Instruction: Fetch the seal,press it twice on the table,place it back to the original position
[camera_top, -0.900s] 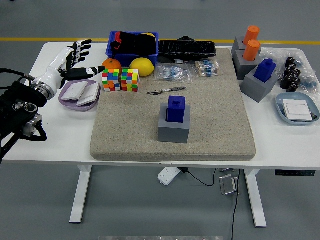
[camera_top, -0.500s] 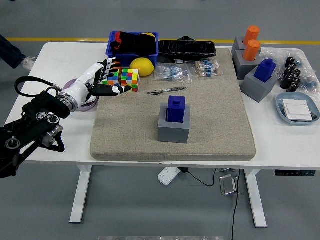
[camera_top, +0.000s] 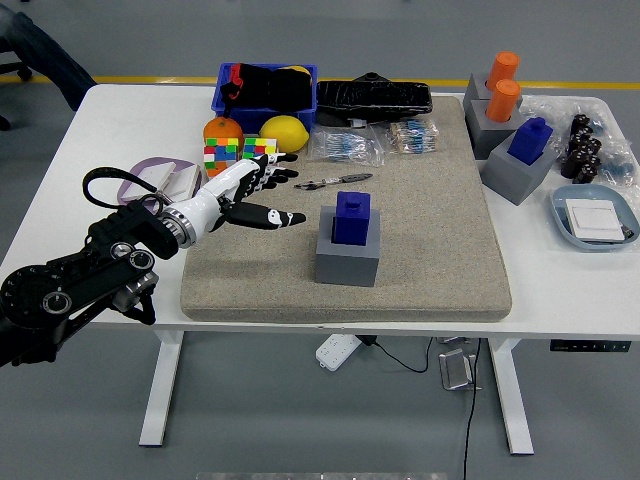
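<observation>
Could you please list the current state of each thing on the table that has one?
left hand: open, fingers spread, holding nothing.
blue seal: upright in its gray holder, untouched.
orange seals: upright in their holder.
blue bin: full of dark items.
pen: lying flat on the mat.

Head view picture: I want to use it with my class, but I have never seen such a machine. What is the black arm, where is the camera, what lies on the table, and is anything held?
The camera sits high on a humanoid robot, looking down over a white table. The black arm entering from the left is the robot's own left arm; its white robot hand has spread fingers and holds nothing. The right arm is out of view. On a beige mat stands a blue seal in a grey block holder, just right of the hand, untouched. Behind lie two colour cubes, a lemon, an orange and a blue bin.
</observation>
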